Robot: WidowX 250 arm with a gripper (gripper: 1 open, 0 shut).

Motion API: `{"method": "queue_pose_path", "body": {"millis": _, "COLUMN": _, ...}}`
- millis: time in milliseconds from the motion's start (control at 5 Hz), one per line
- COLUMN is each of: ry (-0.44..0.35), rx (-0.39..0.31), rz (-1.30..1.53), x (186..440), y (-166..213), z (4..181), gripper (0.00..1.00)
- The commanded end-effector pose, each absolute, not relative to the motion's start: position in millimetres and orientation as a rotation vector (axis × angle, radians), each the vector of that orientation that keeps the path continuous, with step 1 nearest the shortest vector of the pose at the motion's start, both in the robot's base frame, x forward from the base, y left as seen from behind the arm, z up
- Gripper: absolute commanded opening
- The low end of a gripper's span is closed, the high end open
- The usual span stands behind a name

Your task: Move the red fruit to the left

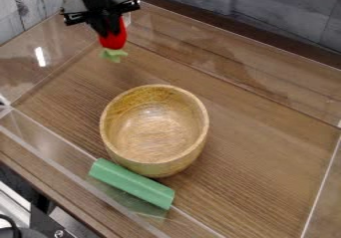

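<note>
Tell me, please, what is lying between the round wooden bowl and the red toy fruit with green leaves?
In the camera view, only bare tabletop shows between the wooden bowl and the red fruit.

A round wooden bowl [155, 129] sits upright on the brown wooden table [253, 113], just below and left of the middle of the frame, its open top showing a pale tan inside. Just below it, in the lower left, a long green block [132, 183] lies at a slant, its right end lower. Dark cables [30, 218] curl in the lower left corner. A grey wood-grain panel shows in the upper left corner.
</note>
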State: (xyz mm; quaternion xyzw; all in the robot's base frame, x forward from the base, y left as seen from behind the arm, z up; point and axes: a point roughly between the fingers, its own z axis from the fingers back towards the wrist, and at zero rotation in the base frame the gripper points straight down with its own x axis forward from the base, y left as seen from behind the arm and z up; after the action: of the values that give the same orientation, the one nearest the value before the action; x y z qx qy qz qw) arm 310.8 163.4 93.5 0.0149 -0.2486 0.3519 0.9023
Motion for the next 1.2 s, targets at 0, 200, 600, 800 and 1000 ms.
{"method": "queue_pose_path", "body": {"millis": 0, "ry": -0.603, "rx": 0.076, "rz": 0.709, "x": 327, "y": 163, "z": 98.6, "gripper": 0.0}}
{"method": "queue_pose_path", "body": {"millis": 200, "ry": -0.619, "rx": 0.107, "rz": 0.696, "x": 333, "y": 153, "z": 83.5, "gripper": 0.0}}
{"method": "queue_pose_path", "body": {"millis": 600, "ry": -0.634, "rx": 0.124, "rz": 0.63, "x": 353, "y": 174, "z": 79.3, "gripper": 0.0}}
{"method": "queue_pose_path", "body": {"millis": 800, "ry": -0.635, "rx": 0.117, "rz": 0.566, "x": 351, "y": 171, "z": 75.1, "gripper": 1.0}}
{"method": "queue_pose_path", "body": {"millis": 1000, "ry": -0.618, "rx": 0.121, "rz": 0.531, "x": 352, "y": 168, "z": 72.7, "gripper": 1.0}}
